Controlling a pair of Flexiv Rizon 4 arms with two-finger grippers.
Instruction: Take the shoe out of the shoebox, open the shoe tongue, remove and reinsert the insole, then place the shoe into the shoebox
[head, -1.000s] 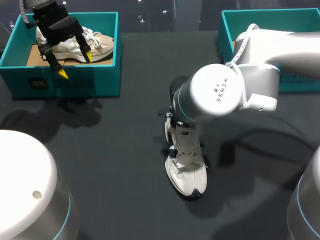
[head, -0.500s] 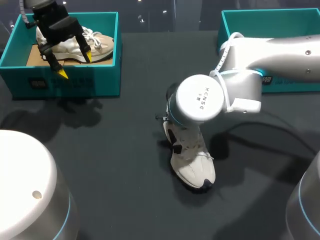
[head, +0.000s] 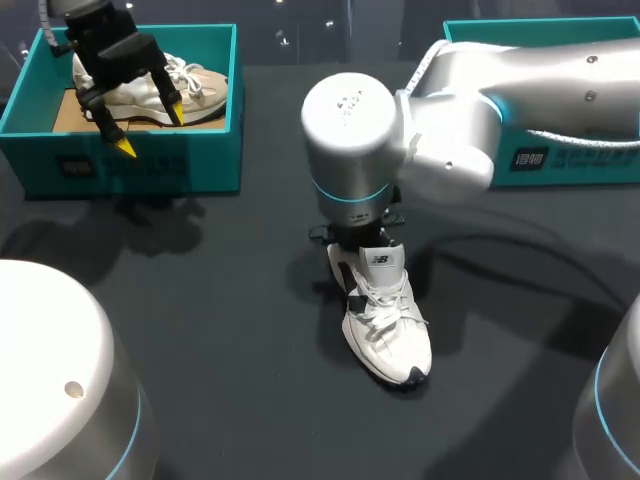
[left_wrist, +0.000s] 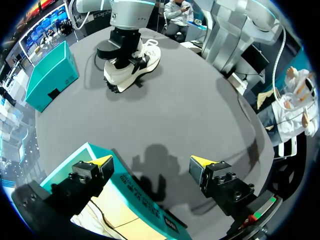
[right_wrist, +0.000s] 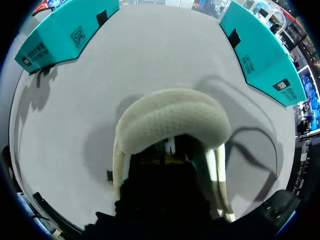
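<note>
A white sneaker (head: 385, 325) stands on the dark table near the middle, toe toward the front right. My right arm's wrist (head: 350, 150) hangs over its heel and hides the gripper there. In the right wrist view the padded heel collar (right_wrist: 170, 120) fills the space ahead of my right gripper (right_wrist: 172, 159), whose shut yellow tips sit low in the shoe's opening; I cannot tell what they touch. My left gripper (head: 150, 130) hovers open over the teal shoebox (head: 140, 160) at the back left, which holds a beige shoe (head: 195, 85). The left wrist view shows the white sneaker (left_wrist: 132, 67) far ahead.
A second teal box (head: 480, 30) stands at the back right, partly behind my right arm. In the left wrist view the near box's wall (left_wrist: 130, 192) lies under the open left gripper (left_wrist: 152, 161). Bare table surrounds the sneaker.
My right arm's wrist has swung toward the back left over the sneaker's heel. The sneaker has slid slightly right, its toe turning to the front right. The left arm has kept still.
</note>
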